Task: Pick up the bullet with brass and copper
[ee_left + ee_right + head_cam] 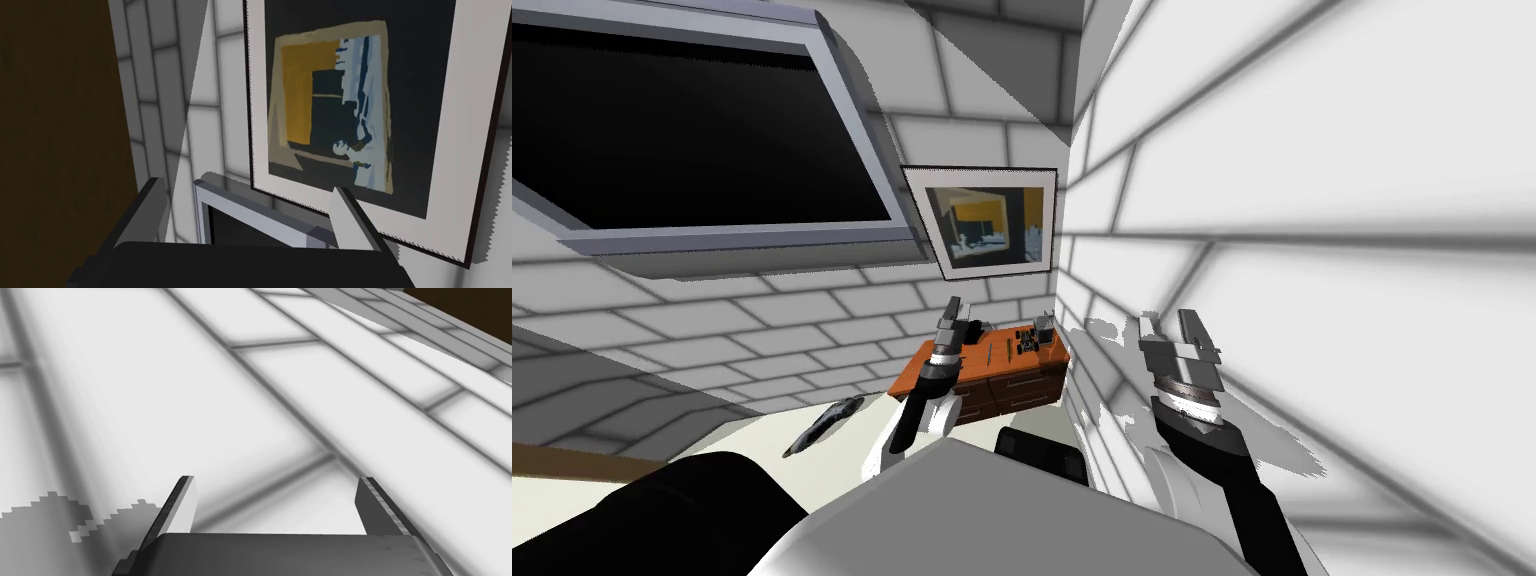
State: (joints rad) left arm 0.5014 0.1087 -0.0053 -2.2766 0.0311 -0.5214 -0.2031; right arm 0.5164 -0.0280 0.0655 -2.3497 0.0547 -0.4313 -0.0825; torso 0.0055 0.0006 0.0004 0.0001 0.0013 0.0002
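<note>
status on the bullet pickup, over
Both open: left end effector by orange-topped drawer cabinet, right end effector raised beside white brick wall; bullet too small to tell among small dark things on cabinet top.

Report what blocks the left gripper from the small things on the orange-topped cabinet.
Nothing visible does. The open left gripper stands by the cabinet's left end, pointing at the framed picture. The bullet cannot be picked out among the small things there.

Left claw (247, 192), right claw (276, 483) (both spread).
</note>
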